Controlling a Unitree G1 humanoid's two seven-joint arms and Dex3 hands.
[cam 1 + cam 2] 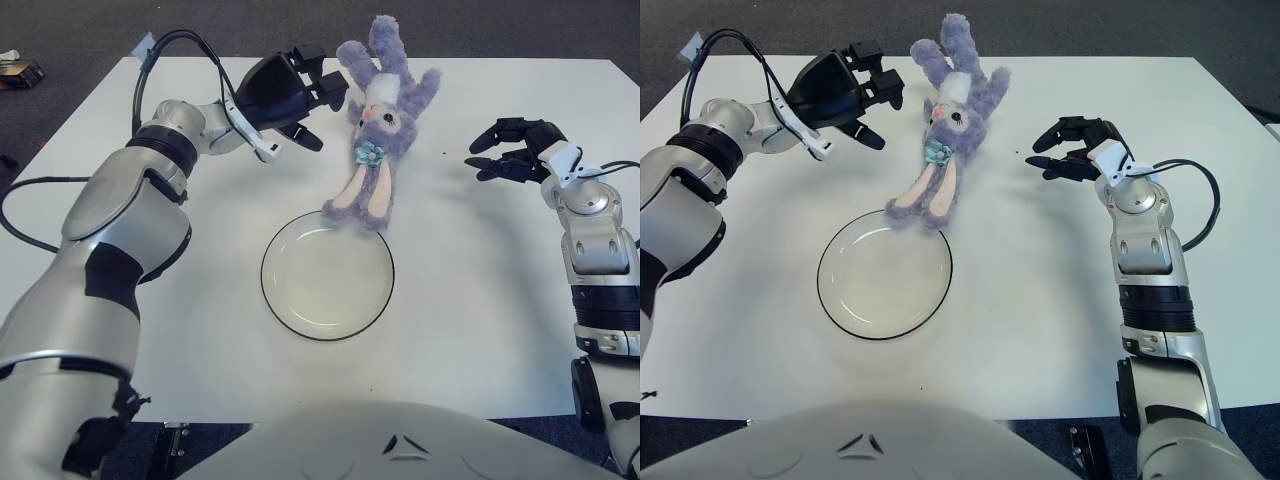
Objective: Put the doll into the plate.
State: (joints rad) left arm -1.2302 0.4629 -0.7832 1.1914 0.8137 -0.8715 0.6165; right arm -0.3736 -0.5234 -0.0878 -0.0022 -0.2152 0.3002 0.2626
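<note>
Plate set on table, near centre, toward robot. Doll laid lengthwise behind plate, legs toward far edge, ears at plate's far rim, touching or overlapping it. Left hand positioned just left of doll's head, fingers spread toward it, nothing held; contact with doll not discernible. Right hand seen well right of doll, apart from it, fingers loosely spread. Small object placed on floor beyond table's far left corner.
</note>
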